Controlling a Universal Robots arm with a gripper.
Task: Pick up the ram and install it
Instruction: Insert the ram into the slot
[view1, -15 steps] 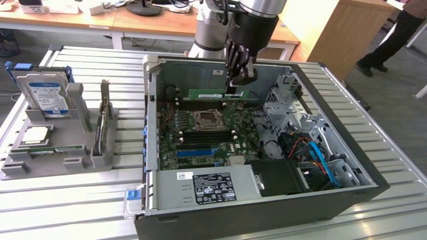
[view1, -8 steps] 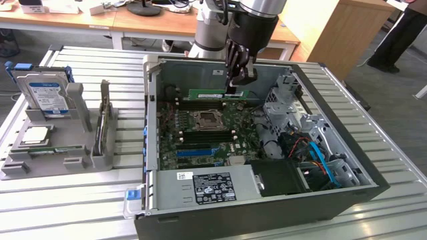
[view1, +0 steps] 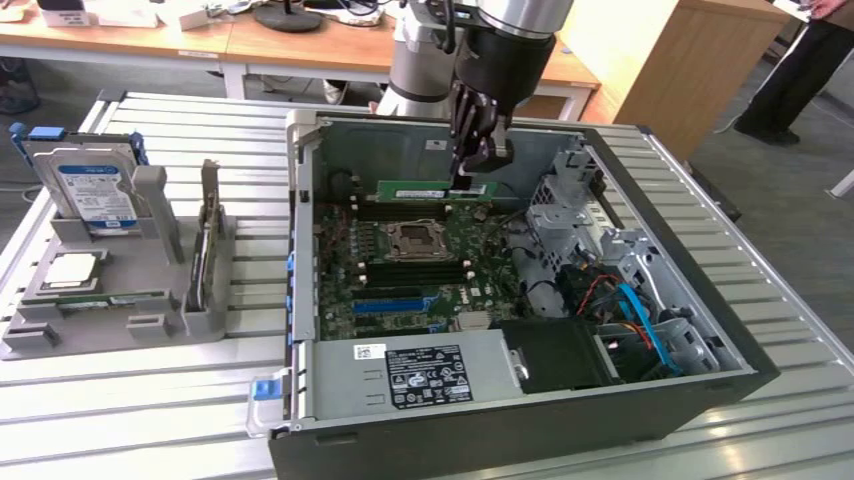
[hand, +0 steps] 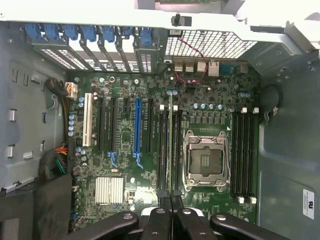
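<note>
In the exterior view, an open computer case (view1: 747, 350) is lying on a slatted table (view1: 134, 420), its motherboard (view1: 441, 270) facing up. A grey holder (view1: 174, 300) is standing at the case's nine o'clock, carrying a hard drive (view1: 91, 190). A person (view1: 801, 70) is standing at one o'clock.

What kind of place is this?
Likely a robotics lab or workshop: a robot hand holds the ram inside an open computer case on a slatted metal table, a grey rack holds spare parts, and office desks stand behind.
</note>
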